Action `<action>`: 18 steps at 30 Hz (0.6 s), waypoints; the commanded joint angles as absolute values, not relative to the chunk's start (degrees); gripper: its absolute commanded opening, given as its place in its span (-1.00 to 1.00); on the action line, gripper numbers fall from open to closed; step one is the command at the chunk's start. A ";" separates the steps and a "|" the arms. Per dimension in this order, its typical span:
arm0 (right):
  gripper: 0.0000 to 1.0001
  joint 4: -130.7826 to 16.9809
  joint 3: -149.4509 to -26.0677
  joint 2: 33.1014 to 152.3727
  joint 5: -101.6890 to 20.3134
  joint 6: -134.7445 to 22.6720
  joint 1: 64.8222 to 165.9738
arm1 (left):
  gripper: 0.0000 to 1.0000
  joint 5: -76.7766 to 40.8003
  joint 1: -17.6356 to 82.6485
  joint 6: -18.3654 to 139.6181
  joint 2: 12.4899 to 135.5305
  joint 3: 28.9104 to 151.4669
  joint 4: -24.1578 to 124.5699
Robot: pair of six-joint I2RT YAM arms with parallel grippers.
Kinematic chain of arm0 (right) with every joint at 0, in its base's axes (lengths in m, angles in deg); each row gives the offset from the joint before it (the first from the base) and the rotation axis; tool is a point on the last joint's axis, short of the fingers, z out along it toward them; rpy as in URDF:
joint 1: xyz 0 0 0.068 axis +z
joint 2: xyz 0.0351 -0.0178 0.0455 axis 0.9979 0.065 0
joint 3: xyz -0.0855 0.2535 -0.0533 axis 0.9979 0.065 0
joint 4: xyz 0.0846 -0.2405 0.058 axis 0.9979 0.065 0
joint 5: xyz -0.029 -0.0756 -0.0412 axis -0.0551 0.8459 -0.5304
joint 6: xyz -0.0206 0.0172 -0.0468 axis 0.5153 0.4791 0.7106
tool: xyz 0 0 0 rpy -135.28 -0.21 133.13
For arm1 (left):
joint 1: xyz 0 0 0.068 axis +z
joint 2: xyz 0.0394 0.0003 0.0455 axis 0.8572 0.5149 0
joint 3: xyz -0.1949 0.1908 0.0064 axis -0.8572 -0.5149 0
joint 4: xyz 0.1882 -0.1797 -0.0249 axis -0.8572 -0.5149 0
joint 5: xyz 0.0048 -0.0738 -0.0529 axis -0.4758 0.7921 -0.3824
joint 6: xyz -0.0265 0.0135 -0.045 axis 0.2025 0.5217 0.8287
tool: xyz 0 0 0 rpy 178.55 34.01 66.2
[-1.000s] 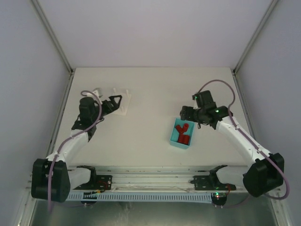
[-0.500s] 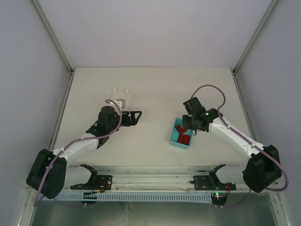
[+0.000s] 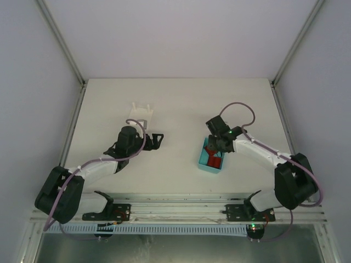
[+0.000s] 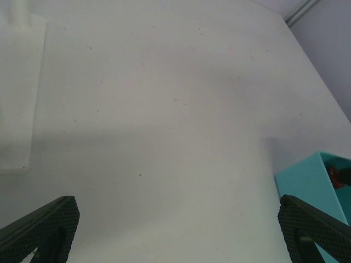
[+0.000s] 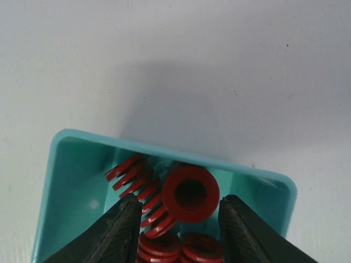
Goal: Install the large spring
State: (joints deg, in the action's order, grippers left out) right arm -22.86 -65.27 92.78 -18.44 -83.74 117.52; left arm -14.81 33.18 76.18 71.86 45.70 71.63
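Observation:
Red springs lie in a teal bin right of centre. My right gripper reaches down into the bin. In the right wrist view a thick large spring stands end-on between my fingers, which have closed in on it. A long coiled spring lies slanted against the left finger. Two more springs lie below. My left gripper hovers wide open over bare table, holding nothing. The white fixture stands behind it.
The left wrist view shows the white fixture's base at the left edge and the teal bin's corner at the right. Grey walls enclose the table on three sides. An aluminium rail runs along the near edge.
My right gripper moved down into the bin and its jaws narrowed round the springs. My left arm swung right, away from the white fixture, still open.

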 commanded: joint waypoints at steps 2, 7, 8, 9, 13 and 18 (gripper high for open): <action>-0.12 -24.87 -64.76 96.64 -15.02 -86.64 118.48 | 0.99 -13.36 33.08 75.15 70.62 46.90 73.30; -0.07 -25.07 -65.21 99.22 -12.55 -89.00 118.79 | 0.98 -14.55 33.03 75.07 69.11 46.21 73.23; -0.06 -25.19 -65.21 99.62 -12.45 -89.30 118.86 | 0.99 -14.99 33.01 75.11 68.69 46.03 73.17; -0.06 -25.55 -65.15 99.96 -12.38 -89.50 118.88 | 0.98 -15.32 33.03 75.11 68.33 45.93 73.22; -0.08 -26.66 -64.95 101.02 -12.25 -89.50 118.88 | 0.99 -16.72 33.01 74.88 67.14 45.32 73.20; -0.16 -27.99 -64.32 101.07 -11.56 -89.19 118.97 | 0.98 -17.04 33.04 75.06 66.47 45.04 73.40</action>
State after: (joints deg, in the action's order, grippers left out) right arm -26.40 -65.25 101.06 -13.78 -88.29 118.50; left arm -16.23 33.16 75.81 67.33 45.61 72.24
